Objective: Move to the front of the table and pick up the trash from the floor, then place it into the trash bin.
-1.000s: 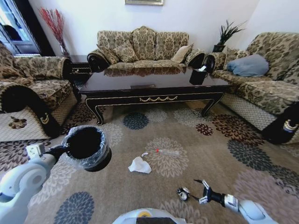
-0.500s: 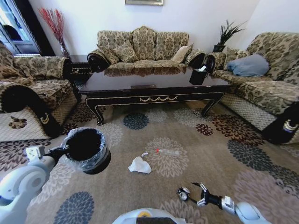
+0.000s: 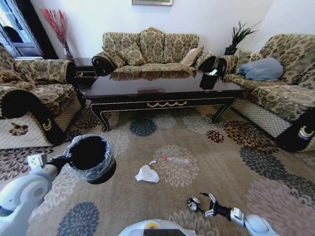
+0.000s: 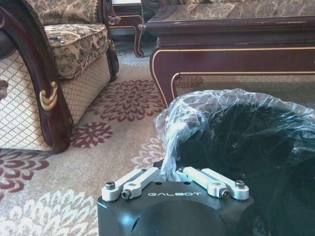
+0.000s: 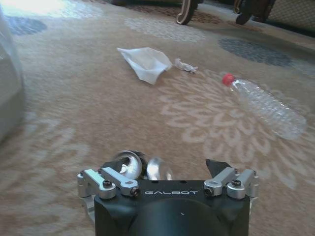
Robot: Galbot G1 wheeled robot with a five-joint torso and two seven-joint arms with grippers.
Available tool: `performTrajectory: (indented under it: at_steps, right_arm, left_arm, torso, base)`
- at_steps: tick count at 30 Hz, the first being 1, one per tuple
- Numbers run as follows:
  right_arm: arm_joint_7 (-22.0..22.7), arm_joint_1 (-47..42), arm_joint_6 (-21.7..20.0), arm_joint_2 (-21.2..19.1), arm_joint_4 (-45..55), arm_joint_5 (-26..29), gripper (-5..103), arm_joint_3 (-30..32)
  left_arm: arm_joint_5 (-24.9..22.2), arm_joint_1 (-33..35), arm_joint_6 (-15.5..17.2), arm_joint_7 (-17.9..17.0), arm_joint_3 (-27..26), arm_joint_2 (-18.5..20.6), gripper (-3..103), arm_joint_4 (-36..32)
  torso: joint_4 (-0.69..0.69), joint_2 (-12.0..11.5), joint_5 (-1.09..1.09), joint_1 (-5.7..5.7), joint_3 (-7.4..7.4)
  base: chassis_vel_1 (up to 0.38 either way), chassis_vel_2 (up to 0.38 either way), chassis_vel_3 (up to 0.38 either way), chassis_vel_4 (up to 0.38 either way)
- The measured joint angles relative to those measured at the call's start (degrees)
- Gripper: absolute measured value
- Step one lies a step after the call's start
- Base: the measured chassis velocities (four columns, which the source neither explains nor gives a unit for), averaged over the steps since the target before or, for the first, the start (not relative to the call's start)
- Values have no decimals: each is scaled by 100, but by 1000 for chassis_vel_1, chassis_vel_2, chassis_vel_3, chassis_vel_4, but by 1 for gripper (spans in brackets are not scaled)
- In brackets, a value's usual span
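Now the right gripper (image 3: 205, 205) is sitting wide open and empty near the shiny silver-and-black object, which looks hard, while the left gripper (image 4: 173, 178) is pinching the bin (image 3: 91, 157) by its bag rim.

The floor (image 3: 206, 147) is beige carpet with round flower medallions in brown, dark blue and cream. The table (image 3: 162, 88) is glossy dark wood with a gold scroll at its front edge. The trash bin (image 3: 91, 157) is black with a clear liner. At 2 o'clock from the white tissue (image 3: 147, 174), the clear bottle (image 3: 177, 160) has a red cap.
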Motion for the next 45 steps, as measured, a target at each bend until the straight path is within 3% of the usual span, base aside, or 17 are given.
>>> performTrajectory:
  at_steps: [22,25,31,35,37,40,43,45]
  right_arm:
    - [270,201,117,129,-406,-372,83,-26]
    - [277,228,143,148,-463,-446,69,-12]
    - [278,227,150,155,-467,-453,66,-4]
    - [277,187,177,201,-467,-482,45,5]
    - [275,182,181,206,-466,-491,45,6]
    - [265,156,208,229,-465,-572,31,23]
    - [265,145,228,240,-472,-609,28,44]
    - [265,127,261,252,-475,-649,19,82]
  left_arm:
    - [8,-9,-40,-4,46,55,4,69]
    - [17,-21,-48,-4,62,69,4,87]
    - [20,-61,-51,-3,90,87,4,127]
    - [59,-82,-61,-2,129,87,4,184]
    - [63,-83,-62,-2,130,87,4,187]
    - [67,-85,-70,-1,131,87,4,187]
    - [67,-81,-71,0,127,87,4,174]
    - [69,-61,-73,0,114,75,4,150]
  torso:
    - [0,0,0,0,0]
    - [0,0,0,0,0]
    - [0,0,0,0,0]
    - [0,0,0,0,0]
    - [0,0,0,0,0]
    - [0,0,-1,0,0]
    - [0,0,0,0,0]
    - [0,0,-2,0,0]
  base:
    - [0,0,0,0]
    - [0,0,0,0]
    - [0,0,0,0]
    - [0,0,0,0]
    - [0,0,0,0]
    - [0,0,0,0]
    - [0,0,0,0]
    - [0,0,0,0]
